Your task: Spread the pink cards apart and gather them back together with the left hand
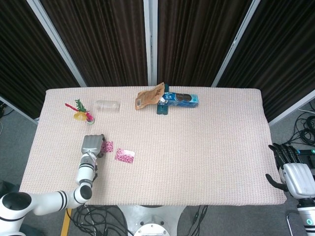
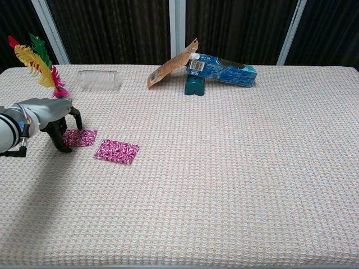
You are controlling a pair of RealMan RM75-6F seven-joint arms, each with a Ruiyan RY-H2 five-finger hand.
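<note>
1. Cards lay apart: we saw the left pink card and the right pink card flat on the table at the left of the chest frame, close together with a strip of cloth showing between them. We judged the spreading step done and the gathering step about to start.

2. We judged that the next move called for drawing one card sideways along the cloth until it met the other, with light downward pressure so that the thin card slid instead of lifting or creasing.

3. We saw the left hand at the far left of the chest frame, palm down and arched, its dark fingers reaching to the cloth at the left edge of the left pink card. Whether they pressed on the card or stood just beside it, we could not tell. It grasped nothing and its fingers stood spread. In the head view it lay at lower left.

4. We saw the right hand at the lower right corner of the head frame, off the table edge, fingers apart and empty.
</note>
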